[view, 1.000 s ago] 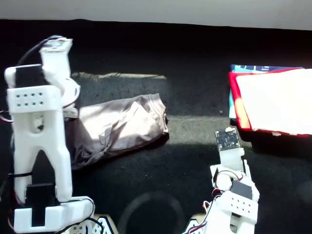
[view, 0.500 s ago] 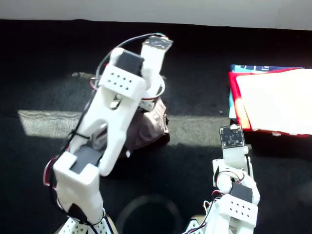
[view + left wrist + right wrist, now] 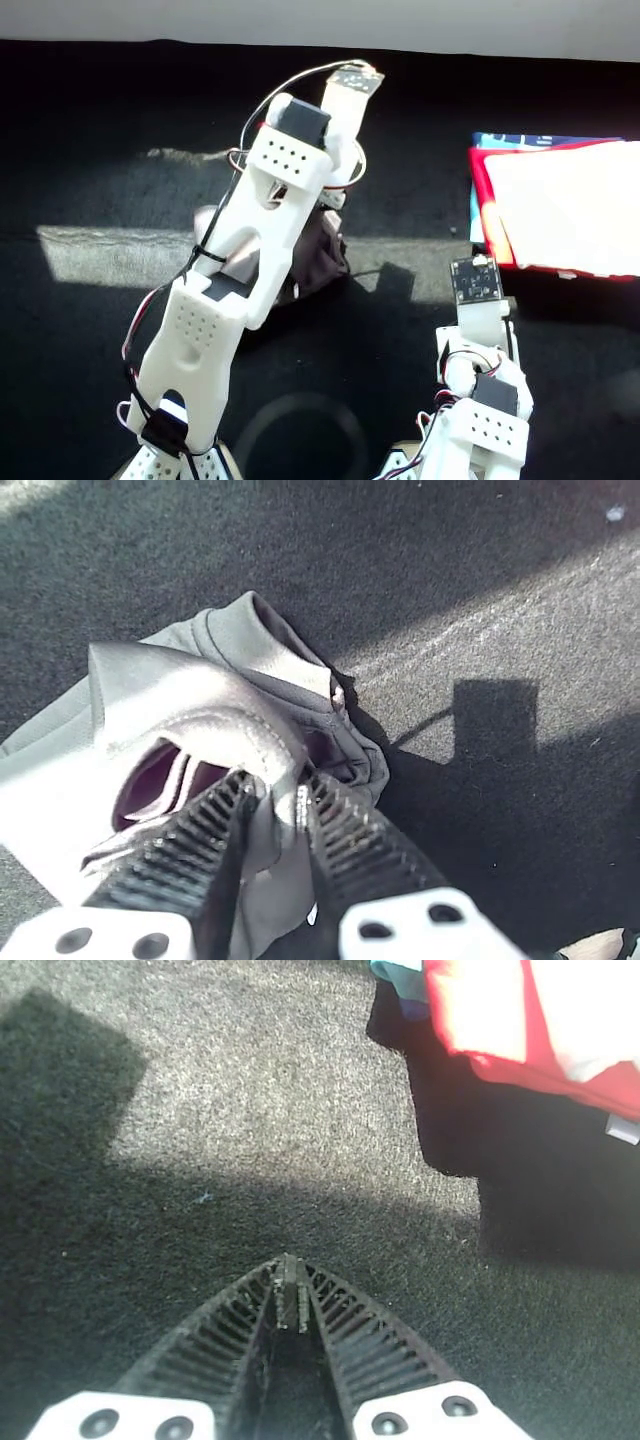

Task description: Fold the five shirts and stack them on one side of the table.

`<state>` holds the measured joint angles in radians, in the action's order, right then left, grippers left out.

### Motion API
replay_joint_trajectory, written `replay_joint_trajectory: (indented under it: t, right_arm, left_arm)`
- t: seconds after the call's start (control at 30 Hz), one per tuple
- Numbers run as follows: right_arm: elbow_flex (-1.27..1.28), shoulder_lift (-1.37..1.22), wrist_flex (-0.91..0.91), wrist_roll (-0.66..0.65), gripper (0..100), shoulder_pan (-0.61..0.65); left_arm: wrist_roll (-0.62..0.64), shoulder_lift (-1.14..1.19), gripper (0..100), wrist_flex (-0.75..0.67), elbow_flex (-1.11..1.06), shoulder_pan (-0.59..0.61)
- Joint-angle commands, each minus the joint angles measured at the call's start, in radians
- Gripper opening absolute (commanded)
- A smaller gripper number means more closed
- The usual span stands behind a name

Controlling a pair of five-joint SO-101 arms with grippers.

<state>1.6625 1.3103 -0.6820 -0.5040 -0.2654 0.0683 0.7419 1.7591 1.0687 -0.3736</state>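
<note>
One grey shirt (image 3: 200,695), thin fold pinched in left gripper (image 3: 272,790), fingers nearly closed; I judge it may slip loose. Right gripper (image 3: 290,1295) fingers closed, empty.

The left arm (image 3: 250,250) stretches out long from its base on a slant, its upper links passing right over the grey shirt (image 3: 318,262) and its wrist bent downward onto it. The left gripper (image 3: 272,788) points down at the shirt with its jaws pinched nearly together on a raised fold of the cloth, both ribbed fingers (image 3: 345,830) pressing into the fabric. The right arm (image 3: 480,390) sits folded low, well apart from the shirt on its right side, wrist aimed forward. The right gripper (image 3: 290,1295) has its jaws closed tip to tip, holding nothing.
</note>
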Motion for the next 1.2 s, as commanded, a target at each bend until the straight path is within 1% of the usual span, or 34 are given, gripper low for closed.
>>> replay_joint_trajectory:
  t: [0.0,0.1,0.27,0.33,0.4,0.43,0.53,0.6,0.7,0.8,0.9,0.97,1.03,1.17]
  right_arm:
    - [0.101,0.015,-0.001,0.009,0.6,-0.01]
    - [0.101,0.015,-0.001,0.009,0.6,-0.01]
    - [0.101,0.015,-0.001,0.009,0.6,-0.01]
    - [0.101,0.015,-0.001,0.009,0.6,-0.01]
    - [0.101,0.015,-0.001,0.009,0.6,-0.01]
    - [0.101,0.015,-0.001,0.009,0.6,-0.01]
    - [0.101,0.015,-0.001,0.009,0.6,-0.01]
    - [0.101,0.015,-0.001,0.009,0.6,-0.01]
    - [0.101,0.015,-0.001,0.009,0.6,-0.01]
    - [0.101,0.015,-0.001,0.009,0.6,-0.01]
    - [0.101,0.015,-0.001,0.009,0.6,-0.01]
    - [0.101,0.015,-0.001,0.009,0.6,-0.01]
    - [0.101,0.015,-0.001,0.009,0.6,-0.01]
    - [0.101,0.015,0.001,0.011,0.6,-0.01]
  left_arm:
    - [0.005,-0.013,19,0.008,0.045,-0.005]
    - [0.0,-0.024,18,0.008,0.05,-0.004]
    - [-0.002,-0.127,16,0.009,0.041,0.021]
    - [-0.003,-0.166,11,0.009,0.013,0.065]
    - [-0.003,-0.191,0,0.009,-0.059,0.111]
    - [-0.003,-0.194,2,0.009,-0.117,0.127]
    - [-0.052,-0.193,1,0.005,-0.3,0.143]
    - [-0.063,-0.191,1,-0.003,-0.414,0.145]
    - [-0.063,-0.2,1,-0.063,-0.561,0.128]
    - [-0.063,-0.2,1,-0.112,-0.659,0.096]
    - [-0.061,-0.202,1,-0.147,-0.74,0.039]
    - [-0.054,-0.202,1,-0.158,-0.751,0.004]
    - [-0.015,-0.206,1,-0.161,-0.74,-0.024]
    - [0.011,-0.265,1,-0.155,-0.705,-0.082]
